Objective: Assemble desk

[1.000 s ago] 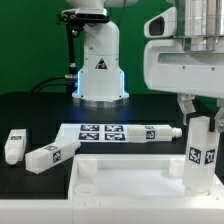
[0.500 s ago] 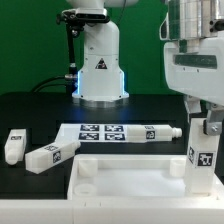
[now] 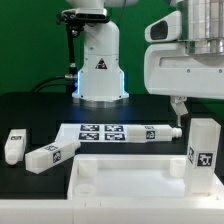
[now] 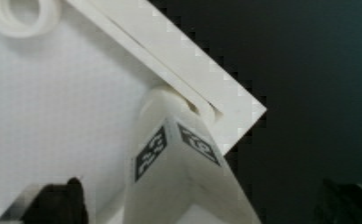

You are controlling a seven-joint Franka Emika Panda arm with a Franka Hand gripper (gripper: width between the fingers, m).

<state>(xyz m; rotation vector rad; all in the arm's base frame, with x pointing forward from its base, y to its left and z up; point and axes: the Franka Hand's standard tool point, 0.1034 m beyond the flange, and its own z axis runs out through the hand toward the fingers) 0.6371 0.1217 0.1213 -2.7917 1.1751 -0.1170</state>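
Note:
The white desk top (image 3: 130,161) lies at the front of the black table. One white tagged leg (image 3: 203,152) stands upright in its corner socket on the exterior view's right. My gripper (image 3: 200,112) hangs just above that leg, open and empty, with one finger (image 3: 178,108) showing beside the leg's top. In the wrist view the leg (image 4: 188,170) rises from the desk top (image 4: 71,100) between my two spread fingertips (image 4: 61,202), touching neither. Three loose legs lie farther back: two (image 3: 12,146) (image 3: 50,155) on the exterior view's left, one (image 3: 160,132) on the marker board.
The marker board (image 3: 100,132) lies flat behind the desk top. The white cone-shaped robot base (image 3: 100,65) stands at the back centre. Another corner socket (image 4: 27,15) shows in the wrist view. A green wall closes the background.
My gripper was down around the standing leg's top, has let go and stayed at about the same height. The leg stays upright in its socket.

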